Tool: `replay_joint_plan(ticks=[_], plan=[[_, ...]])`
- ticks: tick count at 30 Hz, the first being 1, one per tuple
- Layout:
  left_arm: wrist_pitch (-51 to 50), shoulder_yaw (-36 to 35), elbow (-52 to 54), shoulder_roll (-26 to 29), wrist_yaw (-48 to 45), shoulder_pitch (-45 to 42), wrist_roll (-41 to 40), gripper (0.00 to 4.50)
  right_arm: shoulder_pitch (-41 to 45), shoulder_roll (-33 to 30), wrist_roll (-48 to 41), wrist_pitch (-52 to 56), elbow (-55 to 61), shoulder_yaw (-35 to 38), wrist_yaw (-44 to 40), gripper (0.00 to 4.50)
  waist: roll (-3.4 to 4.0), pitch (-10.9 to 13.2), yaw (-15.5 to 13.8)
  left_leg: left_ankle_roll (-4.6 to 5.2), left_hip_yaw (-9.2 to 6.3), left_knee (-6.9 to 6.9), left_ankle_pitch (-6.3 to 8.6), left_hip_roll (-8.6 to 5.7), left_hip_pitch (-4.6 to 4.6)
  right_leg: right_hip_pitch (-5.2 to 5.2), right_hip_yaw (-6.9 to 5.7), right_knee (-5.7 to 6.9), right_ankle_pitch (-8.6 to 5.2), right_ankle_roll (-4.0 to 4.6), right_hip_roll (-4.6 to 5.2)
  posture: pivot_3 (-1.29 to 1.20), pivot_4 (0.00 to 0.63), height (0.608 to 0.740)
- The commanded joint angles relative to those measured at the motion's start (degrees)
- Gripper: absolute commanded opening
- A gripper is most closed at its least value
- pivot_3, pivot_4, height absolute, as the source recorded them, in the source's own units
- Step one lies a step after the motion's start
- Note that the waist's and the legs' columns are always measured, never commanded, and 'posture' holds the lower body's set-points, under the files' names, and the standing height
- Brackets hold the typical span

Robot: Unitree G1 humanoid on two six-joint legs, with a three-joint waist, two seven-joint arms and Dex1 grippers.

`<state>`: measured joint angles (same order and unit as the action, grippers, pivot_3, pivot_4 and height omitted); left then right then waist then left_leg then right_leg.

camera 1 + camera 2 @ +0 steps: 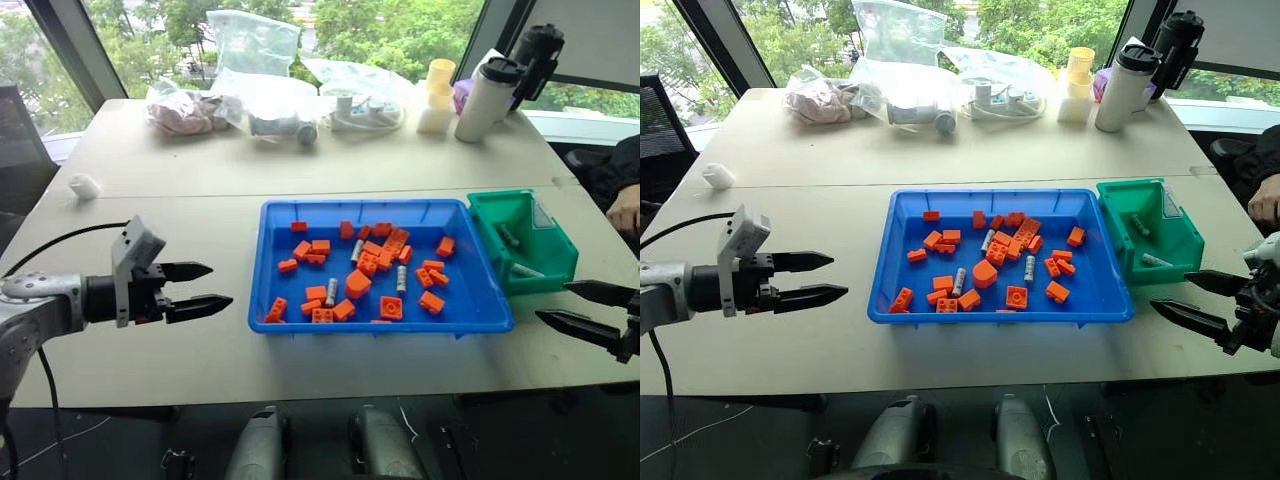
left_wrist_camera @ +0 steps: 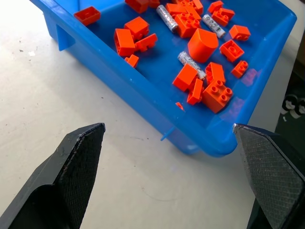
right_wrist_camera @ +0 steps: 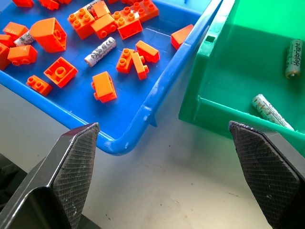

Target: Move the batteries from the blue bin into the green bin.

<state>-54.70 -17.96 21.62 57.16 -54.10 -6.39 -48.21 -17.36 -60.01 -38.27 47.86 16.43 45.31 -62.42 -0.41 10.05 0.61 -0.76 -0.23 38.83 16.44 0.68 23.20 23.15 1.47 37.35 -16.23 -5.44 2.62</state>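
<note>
The blue bin (image 1: 266,262) lies mid-table, holding many orange bricks (image 1: 357,284) and three batteries (image 1: 331,291) (image 1: 401,279) (image 1: 356,250) scattered among them. Against its right side stands the green bin (image 1: 556,262), with two batteries (image 3: 293,51) (image 3: 271,112) inside. My left gripper (image 1: 222,283) hovers open over bare table left of the blue bin, pointing at it. Just in front of the green bin, near the blue bin's front right corner, my right gripper (image 1: 551,301) is open with nothing between its fingers.
Along the table's far edge lie clear plastic bags (image 1: 250,95), a white bottle (image 1: 485,100), a black bottle (image 1: 535,55) and stacked cups (image 1: 437,95). A small white object (image 1: 84,185) sits at the left. A person's hand (image 1: 625,212) rests at the right edge.
</note>
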Motion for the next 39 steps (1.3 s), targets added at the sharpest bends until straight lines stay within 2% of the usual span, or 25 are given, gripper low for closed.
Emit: replay_joint_plan(ticks=[1,12,18,21,23,27,31,34,36,39], plan=[[0.0,-2.3,1.7,-0.1,0.3,0.1,-1.4,4.5,0.8,-0.9,0.6,-0.9,-0.2,0.3,-0.4,4.48,0.0,0.0,-0.1,0.0,0.0,0.0,0.0,0.0,0.0,0.0,0.0,0.0,0.0,0.0,0.0,0.0,0.15,0.74],[-1.2,-1.2,1.9,-0.7,1.6,-1.9,-2.7,4.5,4.1,-0.8,0.0,0.9,0.1,0.0,0.9,4.48,0.0,0.0,0.0,0.0,0.0,0.01,0.0,-0.01,0.0,0.0,0.0,0.01,0.0,0.0,0.01,0.0,0.15,0.74],[2.1,1.6,-0.1,-0.4,1.5,-4.2,1.5,4.5,8.3,-2.2,1.2,0.9,-1.5,-3.2,2.5,4.48,0.0,0.0,0.0,0.0,0.0,0.01,0.0,-0.03,-0.01,0.0,0.0,0.02,0.0,0.0,-0.01,0.0,0.15,0.74],[3.7,2.0,-2.0,1.4,-1.5,-4.7,2.9,4.5,9.8,-3.4,0.6,2.5,-1.6,-3.0,2.8,4.48,0.0,0.0,0.0,0.0,0.0,0.01,0.0,-0.03,0.0,0.01,0.0,0.03,0.0,0.0,0.0,0.0,0.15,0.74],[5.6,4.1,-4.6,2.8,-4.6,-7.4,4.4,4.5,14.1,-4.5,-1.9,4.5,-1.0,-4.5,3.7,4.48,0.0,0.0,0.0,0.0,0.0,0.01,0.0,-0.03,-0.01,0.02,-0.01,0.04,0.0,0.0,-0.01,0.0,0.15,0.74],[8.1,11.9,-10.5,4.2,-13.5,-18.3,7.0,4.5,33.1,-2.6,-7.2,6.9,2.0,-18.0,7.5,4.48,0.07,0.0,0.4,0.0,0.09,0.13,0.0,-0.02,-0.05,0.02,0.02,0.11,0.01,0.02,-0.06,0.0,0.15,0.74],[9.3,16.6,-10.1,3.1,-19.0,-22.6,7.5,4.5,48.6,7.5,1.0,2.7,4.5,-42.3,9.1,4.48,0.01,0.0,0.7,0.07,0.08,0.02,0.04,0.04,-0.06,0.08,0.03,0.11,0.01,0.02,-0.13,0.0,0.15,0.74],[9.4,16.5,-7.5,2.8,-18.8,-21.4,7.8,4.5,52.2,11.9,4.3,1.6,3.9,-51.0,8.2,4.48,0.01,0.0,0.2,0.06,0.06,0.03,0.03,0.03,0.45,0.7,0.03,0.35,0.01,0.01,-0.12,0.0,0.15,0.74],[9.4,15.7,-5.4,3.1,-18.4,-19.8,7.6,4.5,53.4,13.4,6.4,0.5,3.7,-55.3,7.3,4.48,0.01,0.0,-0.3,0.03,0.02,0.31,0.02,-0.08,1.18,1.5,0.02,0.82,0.01,-0.01,0.03,0.0,0.15,0.74],[8.3,13.3,-2.2,3.3,-17.1,-16.6,6.0,4.5,54.8,16.1,10.6,-0.8,2.7,-61.6,7.7,4.48,-0.01,0.0,0.0,-0.05,0.08,0.42,-0.04,-0.18,1.33,1.53,0.02,0.73,0.02,-0.02,0.18,0.0,0.15,0.74]])
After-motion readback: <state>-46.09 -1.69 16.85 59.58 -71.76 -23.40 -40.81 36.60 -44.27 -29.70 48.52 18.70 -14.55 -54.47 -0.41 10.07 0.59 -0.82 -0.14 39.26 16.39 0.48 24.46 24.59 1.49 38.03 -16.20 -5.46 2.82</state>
